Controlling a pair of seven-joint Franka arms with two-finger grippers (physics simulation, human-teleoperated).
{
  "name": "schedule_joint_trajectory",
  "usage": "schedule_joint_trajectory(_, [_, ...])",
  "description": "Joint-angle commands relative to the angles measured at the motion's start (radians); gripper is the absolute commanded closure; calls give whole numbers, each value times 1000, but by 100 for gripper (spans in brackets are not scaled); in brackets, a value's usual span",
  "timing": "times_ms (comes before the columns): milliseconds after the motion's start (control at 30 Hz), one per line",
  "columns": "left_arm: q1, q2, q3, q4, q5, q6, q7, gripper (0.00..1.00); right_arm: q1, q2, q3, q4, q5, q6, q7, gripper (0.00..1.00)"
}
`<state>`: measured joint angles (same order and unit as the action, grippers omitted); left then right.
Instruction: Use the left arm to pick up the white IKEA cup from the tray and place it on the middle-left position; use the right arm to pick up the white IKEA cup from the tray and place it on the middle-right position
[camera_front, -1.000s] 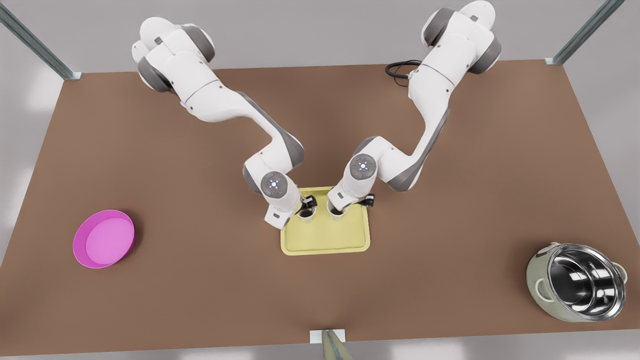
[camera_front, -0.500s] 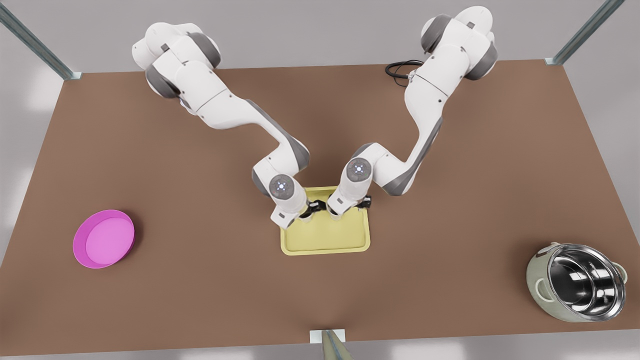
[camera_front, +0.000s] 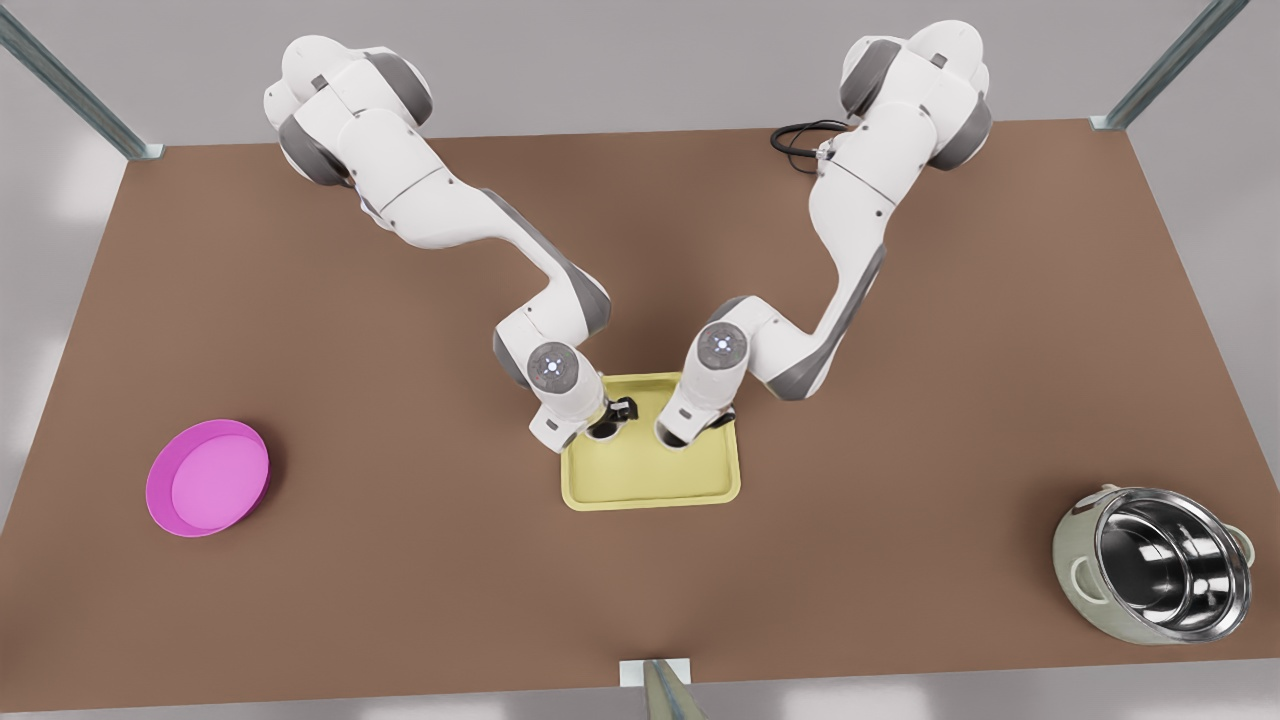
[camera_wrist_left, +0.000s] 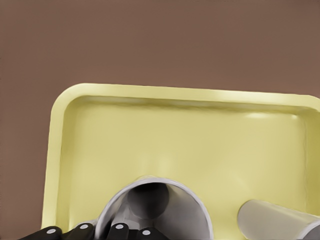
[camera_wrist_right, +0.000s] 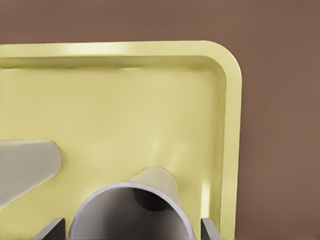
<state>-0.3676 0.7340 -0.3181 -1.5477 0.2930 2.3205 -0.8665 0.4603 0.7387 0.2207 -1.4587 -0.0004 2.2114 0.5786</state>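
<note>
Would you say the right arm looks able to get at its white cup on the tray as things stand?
Probably yes: the right tool already straddles its cup on the tray, with nothing between; the other cup stands clear.

Simulated robot lab bench: bare brown desk (camera_front: 400, 560) against grey walls, metal frame posts (camera_front: 70, 85) at corners, two white arms mounted at back, black cable (camera_front: 800, 135) coiled there.
</note>
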Motion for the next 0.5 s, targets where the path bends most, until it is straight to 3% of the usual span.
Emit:
schedule_joint_trajectory(0, [16, -11, 1, 1, -9, 2, -58, 94, 0, -4, 0, 1, 3, -2, 38, 0])
schedule_joint_trajectory(133, [170, -91, -7, 72, -21, -269, 171, 95, -3, -36, 2, -3, 8, -9, 40, 0])
schedule_joint_trajectory(200, [285, -127, -6, 72, -21, -299, 303, 95, -11, -50, 2, -29, 8, -12, 26, 0])
schedule_joint_trajectory(300, [455, -105, -6, 69, -44, -253, 541, 95, -31, -73, 2, -87, 8, -13, -8, 0])
schedule_joint_trajectory(467, [493, -21, -6, 67, -44, -84, 563, 95, -28, -50, 2, -100, -1, -2, -14, 0])
